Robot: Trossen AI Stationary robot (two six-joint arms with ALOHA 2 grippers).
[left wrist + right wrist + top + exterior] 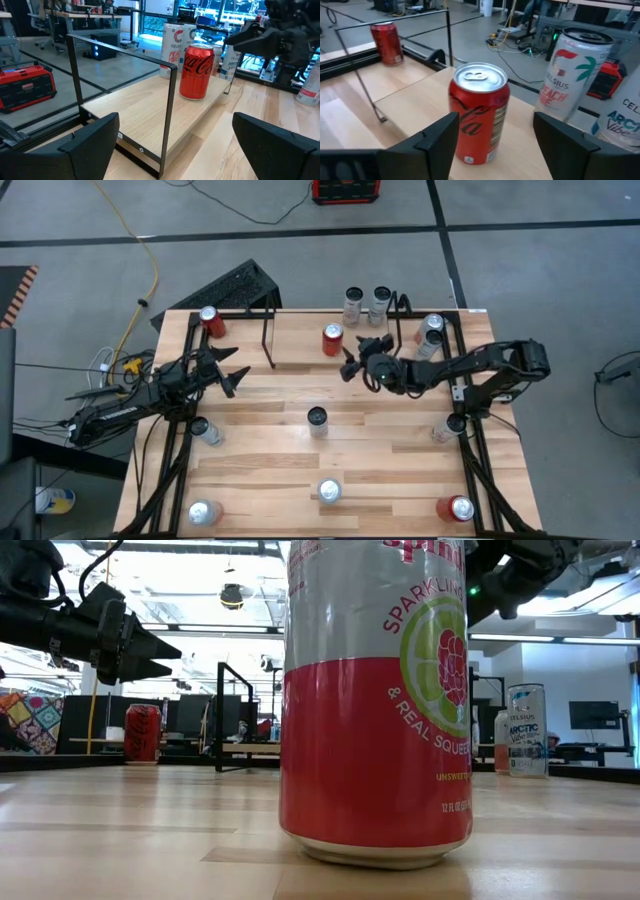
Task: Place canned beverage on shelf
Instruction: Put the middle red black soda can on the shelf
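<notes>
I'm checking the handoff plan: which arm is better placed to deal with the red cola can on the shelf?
Right. The right gripper is open right at the red cola can on the shelf; the left gripper is farther off.

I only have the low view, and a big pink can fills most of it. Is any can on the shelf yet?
Observer: Yes. A Coke can stands upright on the shelf board.
Operator: Where's the right gripper?
Observer: The right gripper is at that can, open, with its fingertips just short of it. It doesn't appear to be touching it.
Operator: And the left one?
Observer: The left gripper hangs open near the shelf's left end, holding nothing.
</notes>
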